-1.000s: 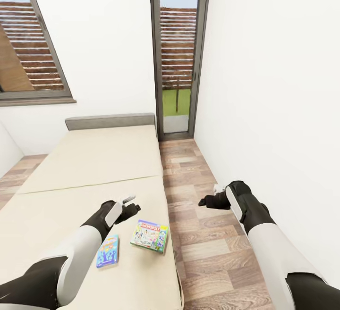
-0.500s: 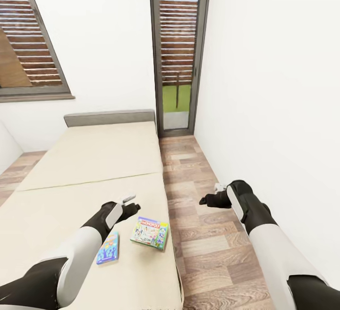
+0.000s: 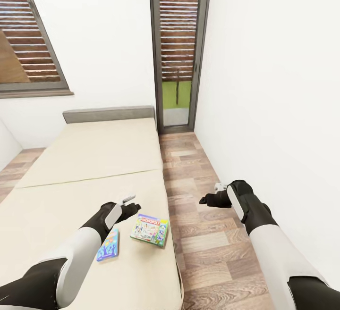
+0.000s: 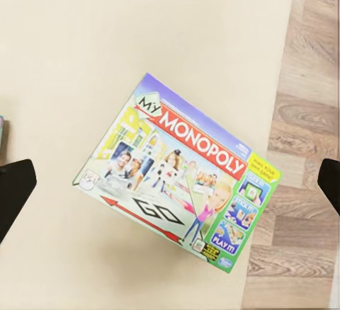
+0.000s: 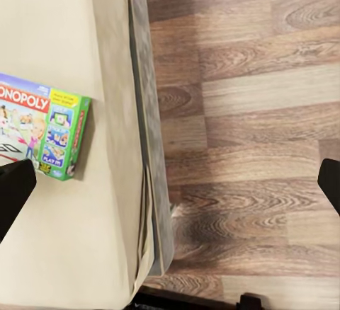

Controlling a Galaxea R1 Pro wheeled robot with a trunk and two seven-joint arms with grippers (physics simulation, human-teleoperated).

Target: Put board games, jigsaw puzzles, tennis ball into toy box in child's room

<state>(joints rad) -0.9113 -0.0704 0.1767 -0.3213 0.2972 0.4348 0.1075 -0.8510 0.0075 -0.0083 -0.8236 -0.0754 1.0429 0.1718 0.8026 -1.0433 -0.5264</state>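
Monopoly board game [image 4: 177,193] lies flat on the bed [image 3: 89,159], directly beneath the left hand [image 3: 130,205], whose fingers are spread wide to straddle it. A blue game box [image 3: 108,245] lies beside that arm. The right hand [image 3: 208,200] hangs open over the floor [image 3: 208,244], unused.

A: What carries the things here?

B: A low bed [image 3: 94,159] with a plain beige mattress, a grey headboard [image 3: 108,114] at its far end and wood-plank floor [image 3: 198,215] along its side.

A: And what lies on it?

B: Two board games. The "My Monopoly" box [image 3: 150,229] lies flat, turned askew, close to the mattress edge beside the floor. The blue cartoon-printed box [image 3: 108,245] lies flat just beside the Monopoly box, farther from that edge.
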